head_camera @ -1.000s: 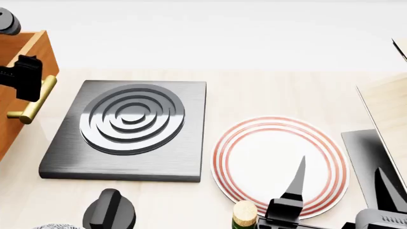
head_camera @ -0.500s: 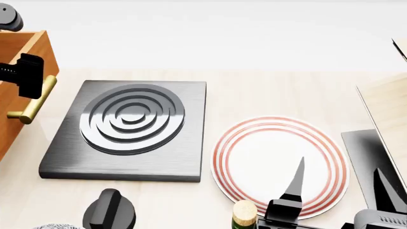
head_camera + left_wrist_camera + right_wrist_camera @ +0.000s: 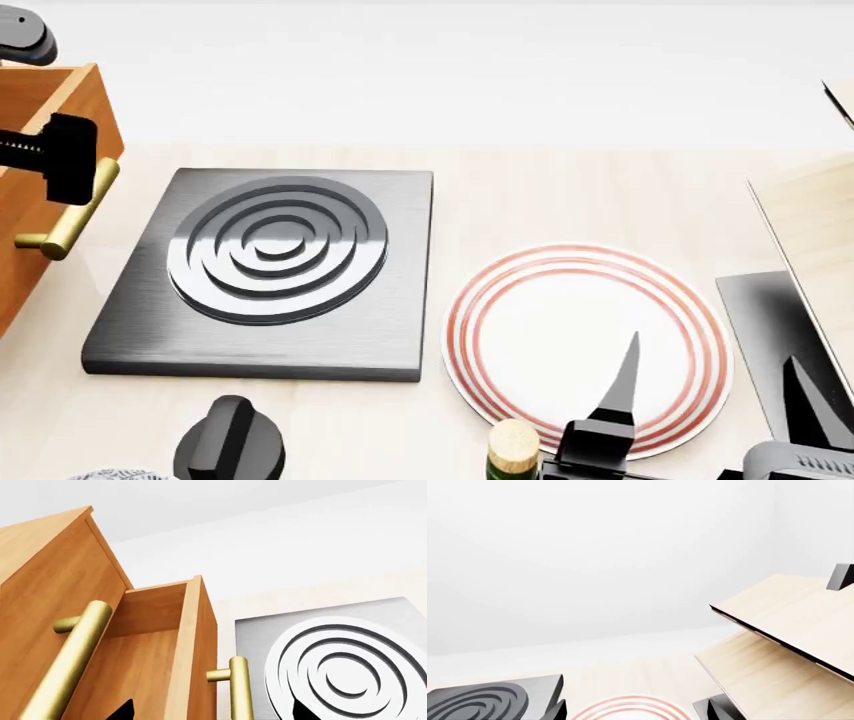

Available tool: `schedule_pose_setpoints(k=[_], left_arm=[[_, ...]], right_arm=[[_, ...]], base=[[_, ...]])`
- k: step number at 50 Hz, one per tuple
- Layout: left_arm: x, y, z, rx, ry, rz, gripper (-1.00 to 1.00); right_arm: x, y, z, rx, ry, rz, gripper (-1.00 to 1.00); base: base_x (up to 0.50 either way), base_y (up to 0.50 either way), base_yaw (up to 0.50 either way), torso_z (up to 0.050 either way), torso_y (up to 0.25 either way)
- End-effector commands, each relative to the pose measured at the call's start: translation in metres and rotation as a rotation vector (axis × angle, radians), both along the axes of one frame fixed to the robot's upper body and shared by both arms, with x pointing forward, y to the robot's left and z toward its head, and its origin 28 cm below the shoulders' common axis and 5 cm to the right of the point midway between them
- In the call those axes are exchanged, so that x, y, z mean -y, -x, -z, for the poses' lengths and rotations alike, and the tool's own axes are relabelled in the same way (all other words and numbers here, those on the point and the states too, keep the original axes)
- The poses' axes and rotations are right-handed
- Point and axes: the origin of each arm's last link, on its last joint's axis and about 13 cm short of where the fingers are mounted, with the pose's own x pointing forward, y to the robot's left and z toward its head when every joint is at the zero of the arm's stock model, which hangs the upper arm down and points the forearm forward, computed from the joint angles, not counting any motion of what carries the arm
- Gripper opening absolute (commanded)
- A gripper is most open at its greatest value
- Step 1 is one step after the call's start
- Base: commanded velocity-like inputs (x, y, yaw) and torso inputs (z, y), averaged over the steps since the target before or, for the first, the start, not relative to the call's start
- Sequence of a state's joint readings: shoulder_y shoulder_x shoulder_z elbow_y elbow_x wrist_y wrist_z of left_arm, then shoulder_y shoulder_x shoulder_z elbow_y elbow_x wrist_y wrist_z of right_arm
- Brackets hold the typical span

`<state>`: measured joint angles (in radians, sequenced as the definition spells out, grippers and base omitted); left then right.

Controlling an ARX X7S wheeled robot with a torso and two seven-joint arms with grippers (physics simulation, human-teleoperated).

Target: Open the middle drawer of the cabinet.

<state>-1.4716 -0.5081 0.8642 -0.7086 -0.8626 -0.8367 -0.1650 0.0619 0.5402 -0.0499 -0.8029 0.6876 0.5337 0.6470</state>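
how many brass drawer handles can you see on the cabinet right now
2. One brass handle sits on the closed drawer front above; the other handle is on the pulled-out middle drawer, nearest the hotplate. More may be hidden out of frame.

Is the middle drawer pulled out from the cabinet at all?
Yes: in the left wrist view the middle drawer juts forward of the cabinet, its open inside showing behind the front panel.

Cabinet (image 3: 40,180) — cropped at frame edge
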Motion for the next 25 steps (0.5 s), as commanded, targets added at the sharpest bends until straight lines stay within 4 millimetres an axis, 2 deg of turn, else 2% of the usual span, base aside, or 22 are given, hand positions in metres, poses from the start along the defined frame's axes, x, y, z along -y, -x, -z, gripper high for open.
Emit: schedule_pose_setpoints(k=[1, 25], left_arm=[[0.001, -0.007, 0.004, -0.02, 0.008, 0.001, 1.0], [-0.006, -0.022, 0.017, -0.027, 0.004, -0.039, 1.0]], right_arm=[[0.0, 0.0, 0.002, -0.006, -0.003, 0.0, 1.0], [0.0, 0.0, 0.005, -0.014, -0.002, 0.001, 1.0]], base=[[0.0, 0.0, 0.0, 0.0, 0.0], [0.0, 0.0, 0.0, 0.0, 0.0]])
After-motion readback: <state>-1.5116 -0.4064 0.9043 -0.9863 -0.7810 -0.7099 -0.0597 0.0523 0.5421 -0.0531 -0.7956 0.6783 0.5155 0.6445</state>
